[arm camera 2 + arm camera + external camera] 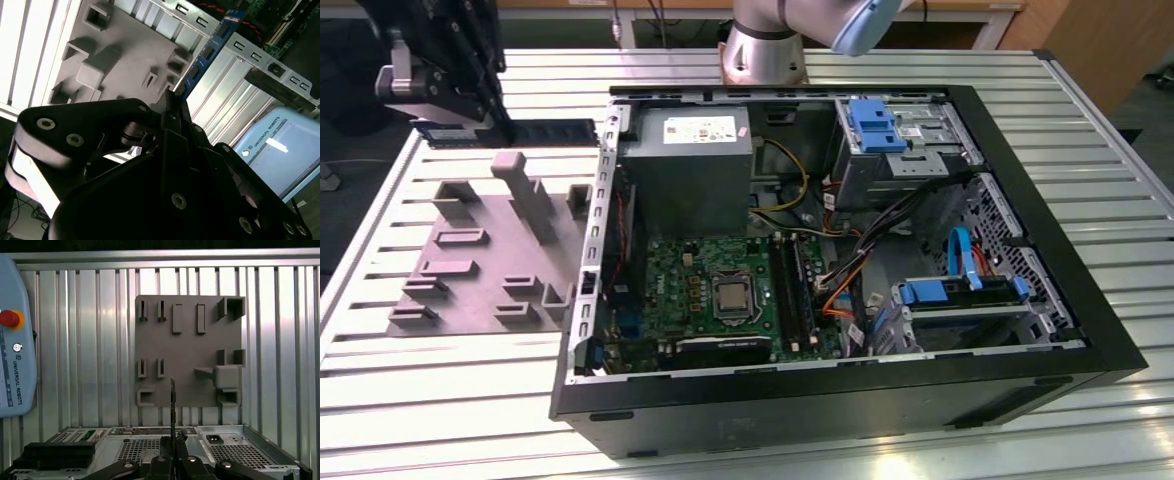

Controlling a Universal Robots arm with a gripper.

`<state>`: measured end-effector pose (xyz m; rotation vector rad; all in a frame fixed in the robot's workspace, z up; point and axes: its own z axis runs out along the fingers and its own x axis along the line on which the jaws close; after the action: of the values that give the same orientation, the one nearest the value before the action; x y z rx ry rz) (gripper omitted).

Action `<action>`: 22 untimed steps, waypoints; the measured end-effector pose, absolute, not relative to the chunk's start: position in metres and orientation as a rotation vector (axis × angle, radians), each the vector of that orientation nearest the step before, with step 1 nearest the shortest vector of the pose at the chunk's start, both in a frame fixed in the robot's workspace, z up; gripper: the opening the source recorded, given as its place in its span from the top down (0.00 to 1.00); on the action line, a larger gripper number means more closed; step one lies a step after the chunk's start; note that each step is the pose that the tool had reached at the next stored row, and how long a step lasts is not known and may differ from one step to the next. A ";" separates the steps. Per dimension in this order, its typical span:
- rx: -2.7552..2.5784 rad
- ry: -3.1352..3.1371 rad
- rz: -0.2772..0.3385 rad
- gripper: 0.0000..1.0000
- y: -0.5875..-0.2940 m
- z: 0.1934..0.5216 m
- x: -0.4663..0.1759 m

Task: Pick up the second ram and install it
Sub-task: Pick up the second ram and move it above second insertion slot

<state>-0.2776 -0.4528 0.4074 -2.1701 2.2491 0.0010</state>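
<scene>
Gripper [172, 102] up close, pinching the middle of the second ram [207, 51], which hangs lifted near the grey holder block [480, 250], beside the open computer case [854, 410]. Held by its middle, the stick could pivot and miss the motherboard [680, 270] socket.

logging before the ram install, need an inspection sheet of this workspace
surface: slatted metal table, grey holder block on it
job's things: second ram held in the air near the holder block, not in the motherboard
clutter: teach pendant on the table
grippers: gripper, jaws shut on the second ram
cables: loose wires inside the open computer case
surroundings: arm base behind the case
</scene>
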 end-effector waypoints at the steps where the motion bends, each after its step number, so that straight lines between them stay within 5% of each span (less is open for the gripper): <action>1: -2.170 2.249 0.001 0.86 -0.453 0.407 -0.275; 22: -2.170 2.249 0.001 0.86 -0.453 0.407 -0.230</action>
<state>-0.2297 -0.4528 0.4074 -2.1700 2.2492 0.0010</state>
